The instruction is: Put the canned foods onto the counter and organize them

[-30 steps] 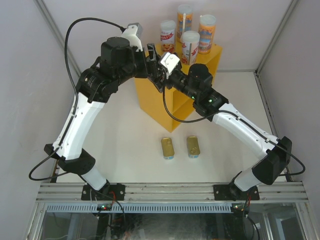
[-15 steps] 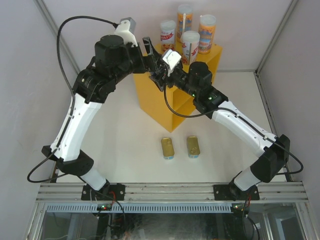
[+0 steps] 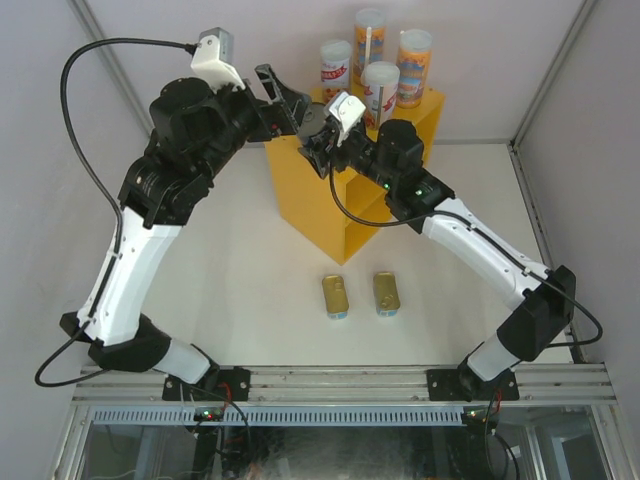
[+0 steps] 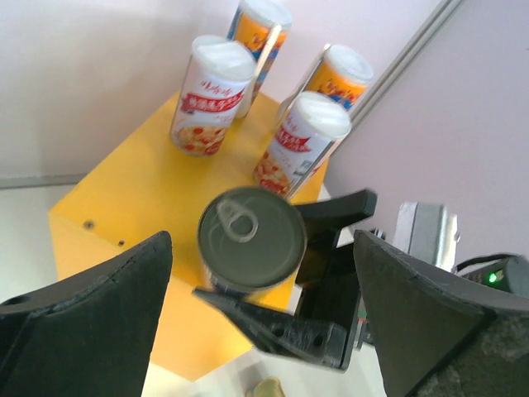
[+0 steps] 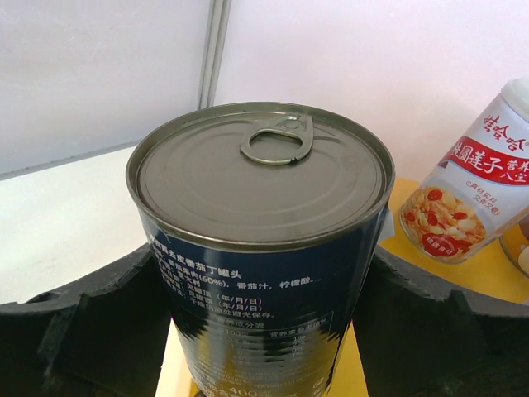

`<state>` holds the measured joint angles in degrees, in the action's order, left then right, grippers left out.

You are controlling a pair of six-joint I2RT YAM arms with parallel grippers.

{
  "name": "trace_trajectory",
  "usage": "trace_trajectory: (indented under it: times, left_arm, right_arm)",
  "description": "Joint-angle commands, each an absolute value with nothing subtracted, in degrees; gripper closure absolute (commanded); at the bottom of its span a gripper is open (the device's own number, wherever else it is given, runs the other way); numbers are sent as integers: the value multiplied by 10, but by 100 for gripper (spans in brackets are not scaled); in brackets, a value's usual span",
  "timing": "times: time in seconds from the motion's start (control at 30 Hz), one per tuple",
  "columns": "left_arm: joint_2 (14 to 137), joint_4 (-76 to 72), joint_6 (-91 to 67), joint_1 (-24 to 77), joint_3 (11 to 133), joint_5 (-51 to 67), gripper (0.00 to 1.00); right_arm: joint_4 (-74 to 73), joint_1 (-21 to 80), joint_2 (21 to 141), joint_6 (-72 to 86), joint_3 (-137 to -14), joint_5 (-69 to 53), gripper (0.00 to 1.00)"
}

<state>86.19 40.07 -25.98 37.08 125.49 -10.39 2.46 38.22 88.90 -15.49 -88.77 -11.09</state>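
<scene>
A white table (image 3: 250,280) sits between pale walls, with a yellow counter (image 3: 310,205) at its far side. Four tall labelled cans (image 3: 380,92) stand on top, and two flat gold tins (image 3: 335,296) lie in front. The dark round tin (image 5: 264,248), navy-labelled with a grey pull-ring lid, is clamped between the right claw (image 5: 263,347) fingers over the counter's near corner. The left claw (image 3: 288,100) gapes wide, holding nothing.
</scene>
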Motion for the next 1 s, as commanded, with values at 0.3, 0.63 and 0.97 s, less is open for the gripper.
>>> trace_trajectory:
  times: [0.3,0.63,0.97]
  left_arm:
    - [716,318,-257,368,1059,-165,7]
    - [600,239,-259,368,865,-126,6]
    - [516,170,-288,368,708,-84,7]
  right_arm:
    - [82,367,966,-79,-951,-79,94]
    - [103,367,1029,-55,-996,-59,93]
    - [126,360,1067,-34,-1015,-55,91]
